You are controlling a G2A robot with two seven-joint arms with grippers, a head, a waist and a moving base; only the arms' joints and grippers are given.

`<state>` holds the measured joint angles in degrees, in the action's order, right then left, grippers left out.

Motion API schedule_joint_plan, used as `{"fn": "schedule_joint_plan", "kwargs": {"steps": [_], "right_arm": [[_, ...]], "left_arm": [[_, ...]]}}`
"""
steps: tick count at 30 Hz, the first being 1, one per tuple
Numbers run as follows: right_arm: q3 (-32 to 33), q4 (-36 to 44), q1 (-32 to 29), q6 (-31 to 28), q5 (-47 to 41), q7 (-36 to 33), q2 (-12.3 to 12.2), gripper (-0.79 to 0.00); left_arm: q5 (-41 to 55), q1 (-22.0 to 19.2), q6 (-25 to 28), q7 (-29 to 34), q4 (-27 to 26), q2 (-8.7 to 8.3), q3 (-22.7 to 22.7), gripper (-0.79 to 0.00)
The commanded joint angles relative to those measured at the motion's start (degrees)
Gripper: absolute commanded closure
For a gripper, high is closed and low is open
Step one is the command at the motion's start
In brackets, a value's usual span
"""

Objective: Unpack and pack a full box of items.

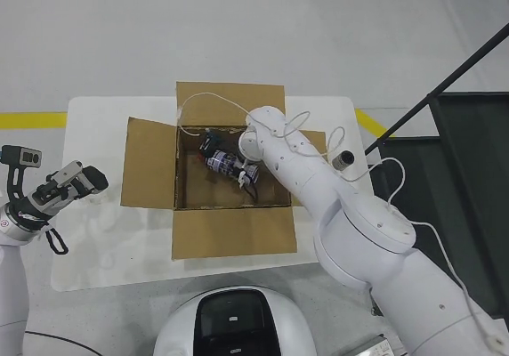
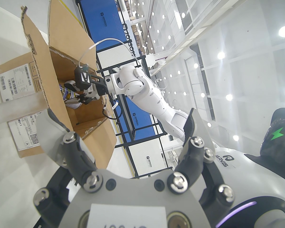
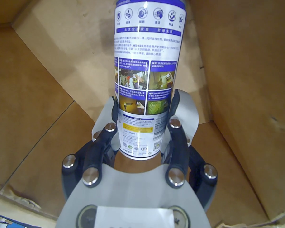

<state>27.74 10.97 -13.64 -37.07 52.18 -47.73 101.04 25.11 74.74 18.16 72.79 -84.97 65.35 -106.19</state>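
Note:
An open cardboard box sits in the middle of the white table, its flaps folded outward. Inside it my right gripper is shut on the lower end of a spray can with a white and blue label and a red cap. The can is held above the bare box floor. From above, the can and the right gripper are inside the box around its middle. My left gripper is open and holds nothing. It hangs over the table's left edge, well apart from the box.
The white table has bare room in front of and left of the box. A dark metal rack stands close to the table's right side. White cables loop over the right arm above the box.

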Motion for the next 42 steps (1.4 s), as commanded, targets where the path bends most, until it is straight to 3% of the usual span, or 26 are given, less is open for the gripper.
{"fn": "schedule_joint_plan", "kwargs": {"steps": [1, 17, 18, 20, 21, 38, 40, 41, 42], "right_arm": [[0.21, -0.14, 0.46, -0.81, 0.01, 0.04, -0.32, 0.0], [0.34, -0.33, -1.13, 2.93, 2.02, -3.7, -1.78, 0.0], [0.49, -0.26, -1.24, 3.02, 1.81, -3.72, -1.84, -0.105], [0.74, 0.14, -1.47, 3.41, 1.52, -3.92, -1.94, -0.763], [0.9, 0.39, -1.57, 3.53, 1.25, -3.94, -1.96, -0.785], [2.71, 1.0, -3.68, 5.4, -1.4, -2.24, -2.01, -0.785], [2.77, 1.05, -3.83, 5.43, -1.45, -2.19, -1.93, -0.502], [2.8, 1.05, -3.88, 5.35, -1.46, -2.25, -1.88, -0.277], [2.85, 1.03, -3.91, 5.27, -1.52, -2.33, -1.83, -0.157]], "left_arm": [[0.0, 0.0, 0.0, 0.0, 0.0, 0.0, 0.0, -0.785], [0.0, 0.0, 0.0, 0.0, 0.0, 0.0, 0.0, -0.785], [0.0, 0.0, 0.0, 0.0, 0.0, 0.0, 0.0, -0.785], [0.0, 0.0, 0.0, 0.0, 0.0, 0.0, 0.0, -0.785], [0.0, 0.0, 0.0, 0.0, 0.0, 0.0, 0.0, -0.785], [0.0, 0.0, 0.0, 0.0, 0.0, 0.0, 0.0, -0.785], [0.0, 0.0, 0.0, 0.0, 0.0, 0.0, 0.0, -0.785], [0.0, 0.0, 0.0, 0.0, 0.0, 0.0, 0.0, -0.785], [0.0, 0.0, 0.0, 0.0, 0.0, 0.0, 0.0, -0.785]]}}
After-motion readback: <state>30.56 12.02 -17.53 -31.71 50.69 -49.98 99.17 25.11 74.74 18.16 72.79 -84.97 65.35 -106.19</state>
